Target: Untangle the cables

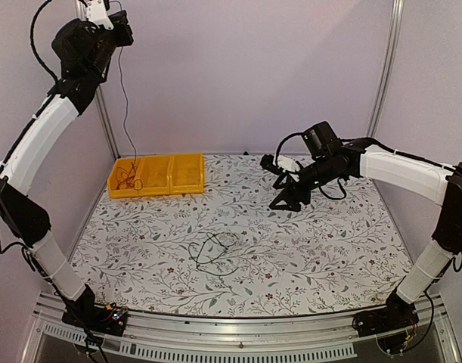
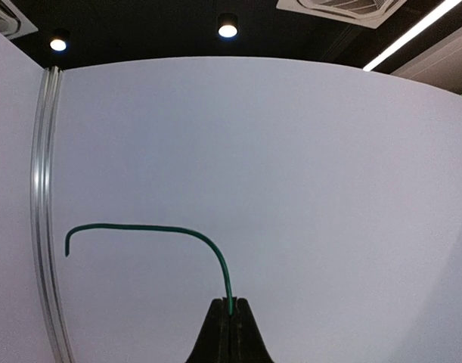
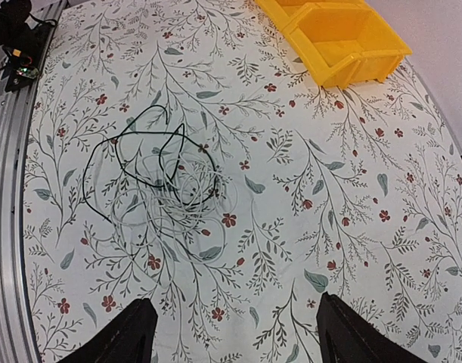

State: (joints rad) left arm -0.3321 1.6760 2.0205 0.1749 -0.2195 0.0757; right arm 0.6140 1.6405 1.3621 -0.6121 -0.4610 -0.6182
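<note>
We note pale lilac wall panels (image 1: 253,76) on three sides, joined by aluminium posts (image 1: 388,68). The table (image 1: 329,249) carries a white cloth printed with grey leaves and small red flowers, with an aluminium rail (image 1: 238,333) along its near edge. Overhead we see a dark ceiling (image 2: 140,23), two round downlights (image 2: 227,29) and one strip light (image 2: 416,30).
</note>
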